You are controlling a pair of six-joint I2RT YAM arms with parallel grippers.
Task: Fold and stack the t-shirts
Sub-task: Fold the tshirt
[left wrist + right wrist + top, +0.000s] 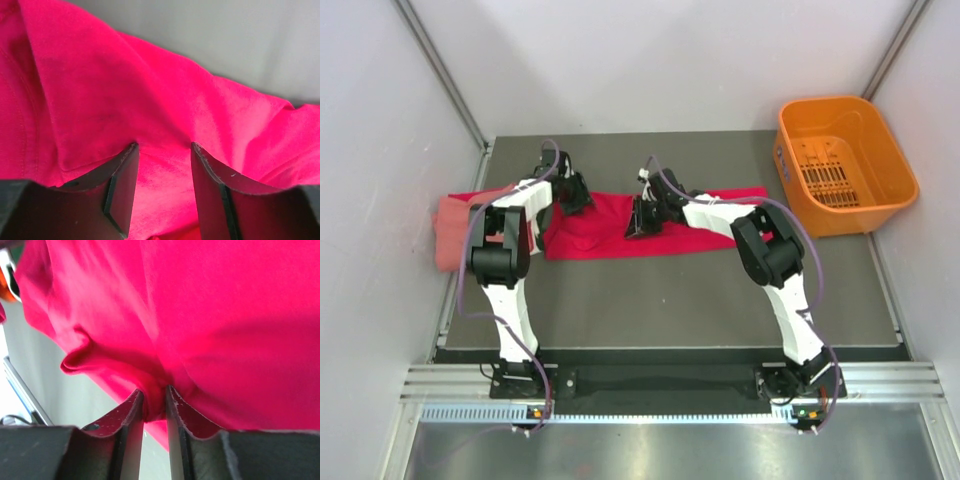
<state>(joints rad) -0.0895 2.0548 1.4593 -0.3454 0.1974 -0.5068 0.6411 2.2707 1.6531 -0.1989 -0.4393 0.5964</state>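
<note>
The bright crimson red t-shirt (605,238) lies in a long crumpled band across the middle of the dark mat. My left gripper (572,192) is at the shirt's left back edge. In the left wrist view its jaws stand apart, tips pressed onto the red t-shirt (150,90), with cloth lying between them (165,145). My right gripper (645,216) is over the shirt's middle. In the right wrist view it (154,392) pinches a raised fold of the red t-shirt (225,315). A salmon pink t-shirt (450,235) lies bunched at the mat's left edge.
An orange plastic basket (790,130) stands at the back right, partly off the mat. White walls close in the left and right sides. The dark mat (670,300) stretches bare toward the arm bases.
</note>
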